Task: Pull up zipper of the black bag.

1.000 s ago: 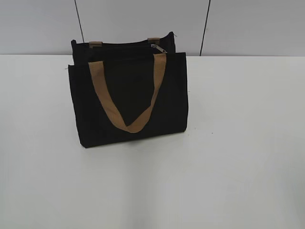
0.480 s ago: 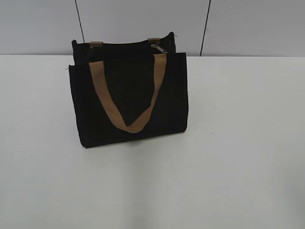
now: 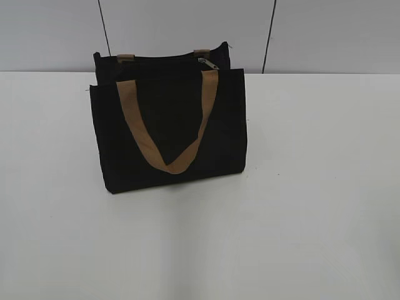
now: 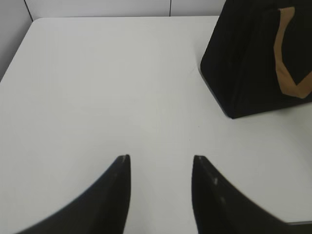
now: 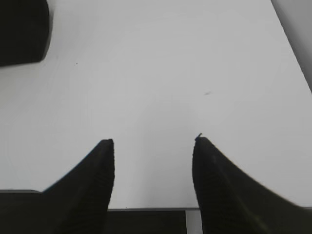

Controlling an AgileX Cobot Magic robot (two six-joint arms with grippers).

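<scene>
The black bag (image 3: 169, 128) stands upright on the white table, left of centre, with a tan V-shaped handle (image 3: 169, 125) on its face. The small silver zipper (image 3: 207, 62) sits on the top zip line near the bag's right end. Neither gripper shows in the exterior view. My left gripper (image 4: 161, 158) is open and empty over bare table, with the bag (image 4: 253, 58) ahead at the upper right. My right gripper (image 5: 155, 141) is open and empty near the table's front edge, with a corner of the bag (image 5: 22, 31) at the upper left.
The white table (image 3: 312, 187) runs wide around the bag. A grey panelled wall (image 3: 187, 31) stands behind it. The table's front edge (image 5: 146, 209) shows just below the right fingers.
</scene>
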